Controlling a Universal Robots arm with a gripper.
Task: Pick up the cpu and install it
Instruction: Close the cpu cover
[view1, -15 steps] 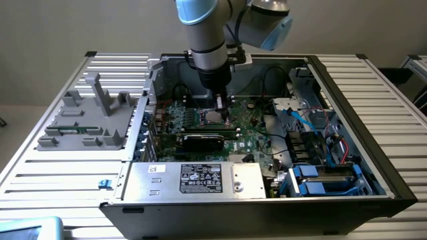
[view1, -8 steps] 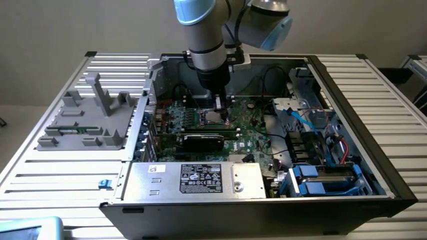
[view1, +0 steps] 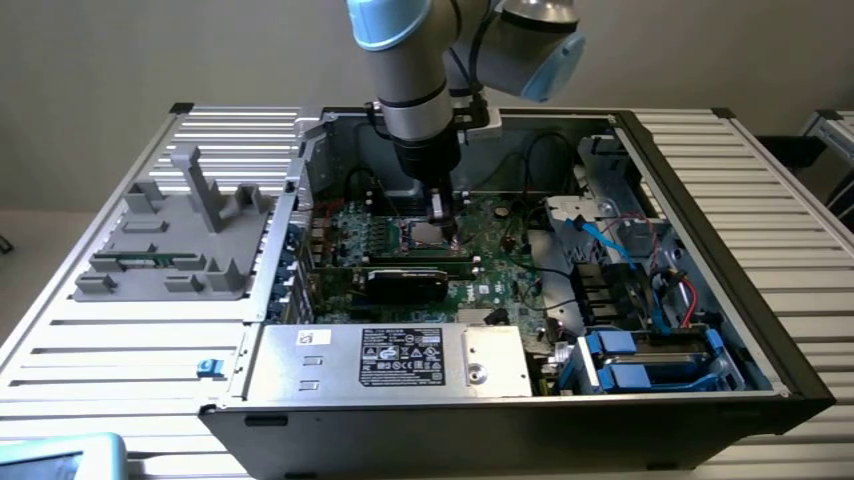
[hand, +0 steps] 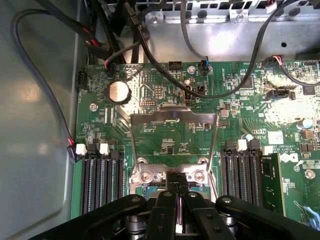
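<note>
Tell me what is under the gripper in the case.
The silver cpu, in the socket on the green board. The gripper covers part of it, so contact is hidden.

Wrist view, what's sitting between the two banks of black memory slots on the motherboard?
In the wrist view, the open metal socket frame lies between the memory slots, with the shut gripper right beside it.

my hand (hand: 177, 197) is matt black metal, the socket frame (hand: 145, 117) bare shiny metal, the board (hand: 150, 75) glossy green, the coin cell (hand: 119, 92) bright smooth metal.
</note>
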